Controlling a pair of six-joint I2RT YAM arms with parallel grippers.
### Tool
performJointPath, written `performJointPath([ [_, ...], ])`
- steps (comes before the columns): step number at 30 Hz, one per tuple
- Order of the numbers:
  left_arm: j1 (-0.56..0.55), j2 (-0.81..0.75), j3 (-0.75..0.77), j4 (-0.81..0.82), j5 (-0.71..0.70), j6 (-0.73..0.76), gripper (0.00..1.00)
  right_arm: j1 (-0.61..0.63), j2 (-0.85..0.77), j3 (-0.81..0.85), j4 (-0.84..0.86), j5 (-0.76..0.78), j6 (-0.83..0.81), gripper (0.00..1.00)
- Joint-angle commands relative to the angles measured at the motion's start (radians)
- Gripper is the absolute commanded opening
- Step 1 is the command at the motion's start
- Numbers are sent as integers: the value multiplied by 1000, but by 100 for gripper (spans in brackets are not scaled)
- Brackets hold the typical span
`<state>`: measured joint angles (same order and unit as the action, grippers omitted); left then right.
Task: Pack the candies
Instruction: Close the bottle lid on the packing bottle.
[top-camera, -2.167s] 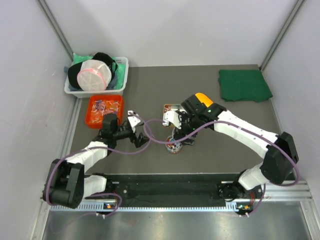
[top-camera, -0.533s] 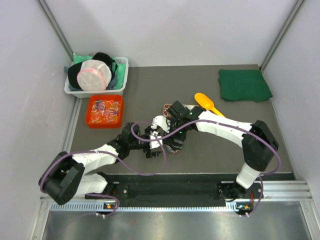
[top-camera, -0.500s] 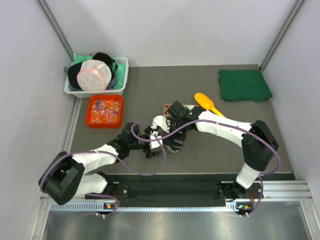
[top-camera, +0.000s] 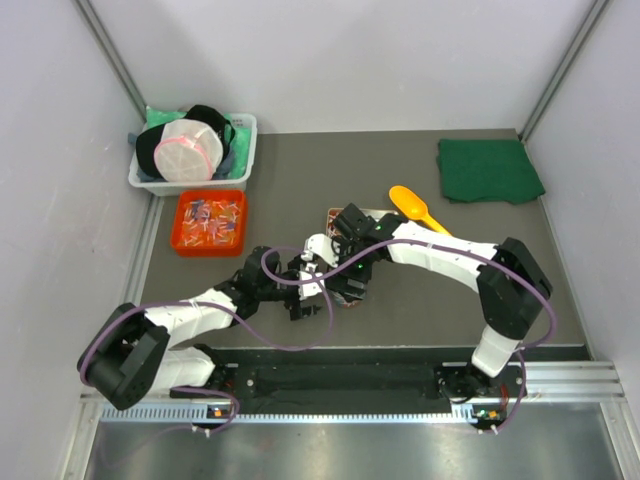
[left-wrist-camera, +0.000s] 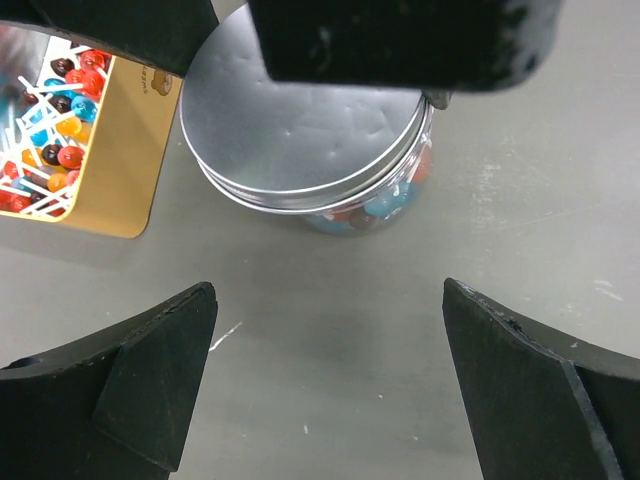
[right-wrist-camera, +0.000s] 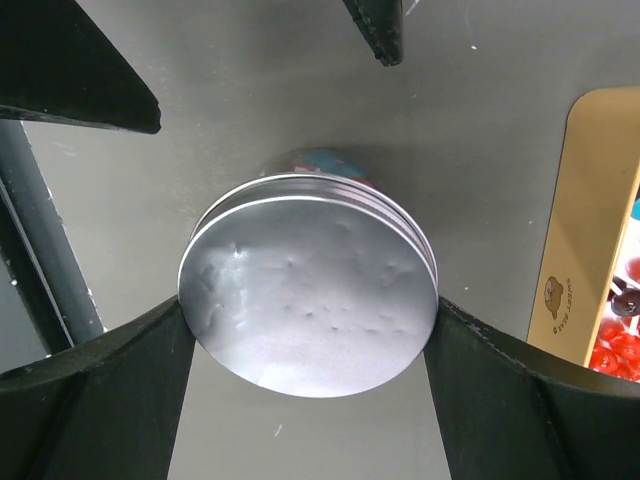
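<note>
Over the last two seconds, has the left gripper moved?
Yes. In the top view the left gripper has shifted right, away from the orange tray and up close to the jar.

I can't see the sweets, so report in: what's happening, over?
Left end effector open, short of jar. Right end effector clamped on jar lid. Candies inside. Nothing blocking.
</note>
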<state>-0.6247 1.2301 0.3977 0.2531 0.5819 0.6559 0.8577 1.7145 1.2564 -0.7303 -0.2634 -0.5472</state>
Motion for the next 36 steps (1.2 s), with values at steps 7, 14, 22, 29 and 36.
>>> performJointPath([
  [7, -4, -35, 9, 97, 39, 11, 99, 20, 46, 3, -98, 47, -20, 60],
  [14, -3, -34, 10, 95, 47, 2, 99, 20, 53, -8, -77, 56, -20, 60],
  [22, -4, -34, 15, 87, 56, -2, 99, 20, 74, 15, -52, 27, -11, 62],
  [29, -4, -24, 21, 83, 67, -1, 99, 18, 68, 50, -67, 6, -5, 65],
  [36, -15, 5, 29, 101, 73, -2, 99, 20, 59, 57, -72, 1, -10, 80],
])
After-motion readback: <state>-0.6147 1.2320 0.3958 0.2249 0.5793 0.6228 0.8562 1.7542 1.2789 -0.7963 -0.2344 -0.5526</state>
